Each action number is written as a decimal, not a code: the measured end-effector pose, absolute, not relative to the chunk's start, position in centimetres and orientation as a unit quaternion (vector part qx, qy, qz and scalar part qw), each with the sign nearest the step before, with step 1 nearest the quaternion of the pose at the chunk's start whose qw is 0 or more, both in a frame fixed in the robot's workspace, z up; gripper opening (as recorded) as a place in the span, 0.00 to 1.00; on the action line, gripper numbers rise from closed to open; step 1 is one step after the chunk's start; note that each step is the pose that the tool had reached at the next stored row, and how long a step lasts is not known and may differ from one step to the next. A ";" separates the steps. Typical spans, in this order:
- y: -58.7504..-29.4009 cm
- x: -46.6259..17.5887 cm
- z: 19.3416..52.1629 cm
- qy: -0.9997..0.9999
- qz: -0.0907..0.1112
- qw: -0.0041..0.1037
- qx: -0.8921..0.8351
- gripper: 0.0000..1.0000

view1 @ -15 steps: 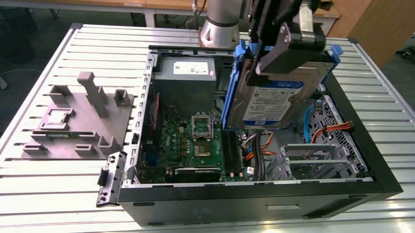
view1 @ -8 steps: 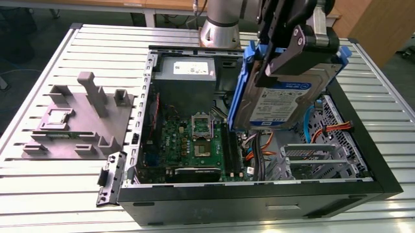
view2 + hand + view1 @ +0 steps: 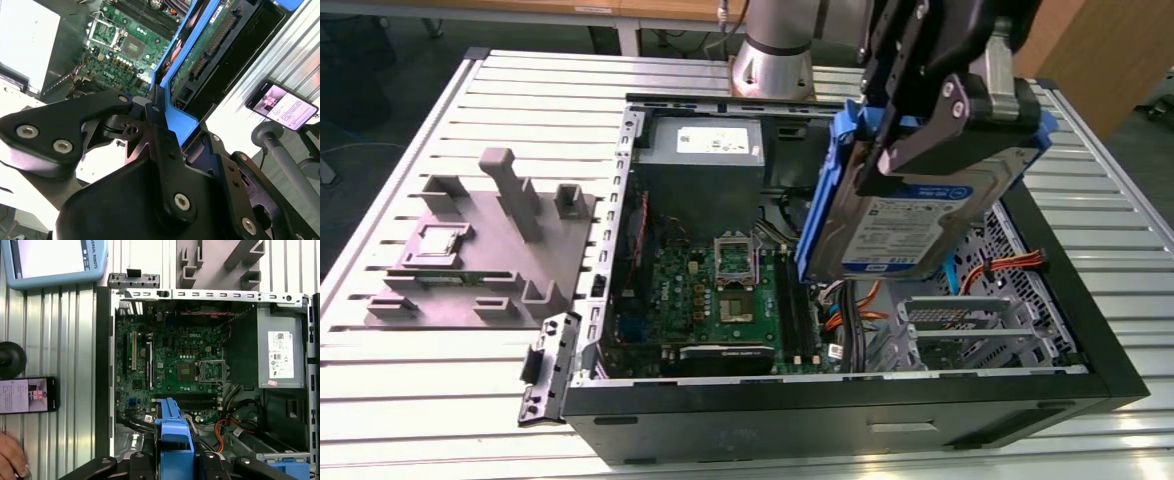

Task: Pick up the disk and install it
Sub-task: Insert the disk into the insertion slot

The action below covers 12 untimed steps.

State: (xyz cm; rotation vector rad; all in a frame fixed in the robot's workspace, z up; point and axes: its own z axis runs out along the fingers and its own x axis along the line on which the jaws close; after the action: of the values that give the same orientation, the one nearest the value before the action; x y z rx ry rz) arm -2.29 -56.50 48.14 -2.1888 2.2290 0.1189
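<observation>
Holding the disk (image 3: 907,230) tilted above the open computer case (image 3: 854,405), jaws clenched on its blue frame, the gripper (image 3: 917,158) is mid-carry; seating it, I judge, demands careful alignment with the metal drive cage (image 3: 974,322).

I see the disk (image 3: 921,215) as silver-grey with a blue-and-white label, framed in bright blue plastic. The fingers (image 3: 934,130) are black. The motherboard (image 3: 720,295) is green, the computer case (image 3: 854,420) black, the cables (image 3: 1001,265) orange, the fixture block (image 3: 480,250) plain grey, and the counter (image 3: 427,390) pale with ribbed stripes.
</observation>
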 end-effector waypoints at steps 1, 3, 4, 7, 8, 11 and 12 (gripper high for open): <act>-56.5 -2.0 48.1 0.713 0.038 0.008 -0.700 0.36; -56.6 -1.5 48.1 0.713 0.038 0.008 -0.700 0.36; -56.6 -1.3 48.0 0.713 0.038 0.008 -0.700 0.36; -56.6 -0.6 47.9 0.713 0.038 0.008 -0.700 0.36; -56.6 -0.4 47.9 0.713 0.038 0.008 -0.700 0.36; -56.6 0.1 47.8 0.713 0.038 0.008 -0.700 0.36; -56.6 0.3 47.7 0.713 0.038 0.008 -0.700 0.36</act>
State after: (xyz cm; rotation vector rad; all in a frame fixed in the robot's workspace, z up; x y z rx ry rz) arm 0.26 -56.59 47.71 -2.1888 2.2292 0.1190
